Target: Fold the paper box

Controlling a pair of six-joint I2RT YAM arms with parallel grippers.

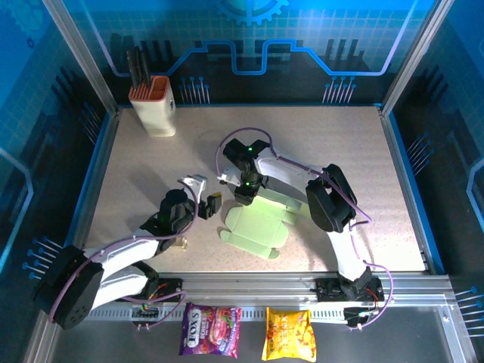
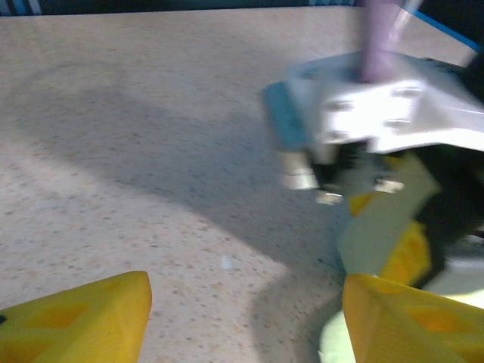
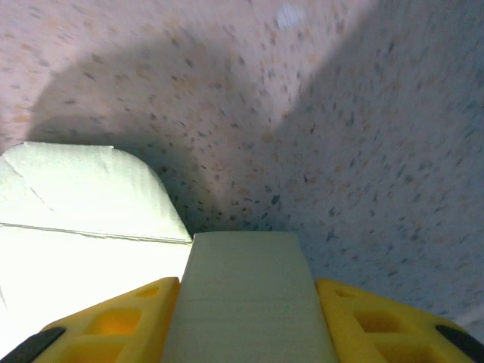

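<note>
Yellow fingers (image 3: 113,321) of the right gripper (image 3: 246,299) pinch a flap of the paper box (image 1: 255,227) at the bottom of its wrist frame. From above, the box lies mostly flat at centre frame; the left gripper (image 1: 210,204), just left of it, gapes empty.

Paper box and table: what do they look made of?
Paper box: thin pale green card, matte, judging by its crisp creases and rounded die-cut flaps. Table: hard, speckled beige top with a dull finish, perhaps stone-look laminate; the pictures leave that open.
</note>
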